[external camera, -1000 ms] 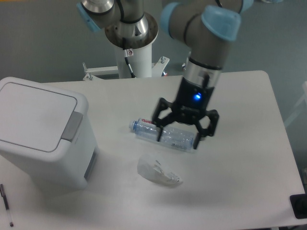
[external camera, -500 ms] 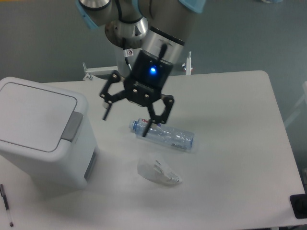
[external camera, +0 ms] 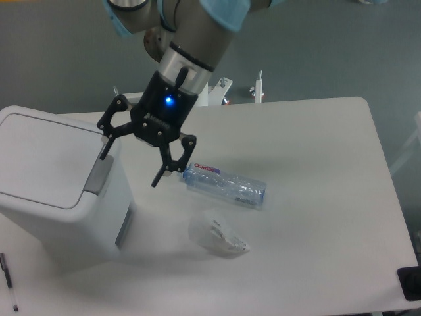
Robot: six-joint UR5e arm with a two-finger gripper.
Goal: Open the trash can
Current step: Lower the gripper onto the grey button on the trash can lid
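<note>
The trash can is a large white boxy bin at the left of the table, its flat lid down and its grey push tab on the right edge of the lid. My gripper hangs open just right of that tab, slightly above it. One fingertip is near the lid's right corner and the other points down toward the table. Nothing is held between the fingers.
A clear plastic bottle lies on its side mid-table, right of the gripper. A crumpled clear wrapper sits in front of it. A pen lies at the front left edge. The robot's white base stands behind the table.
The gripper has travelled left across the table, from over the bottle to beside the trash can's push tab. It stayed open. Bottle, wrapper and bin have not moved.
</note>
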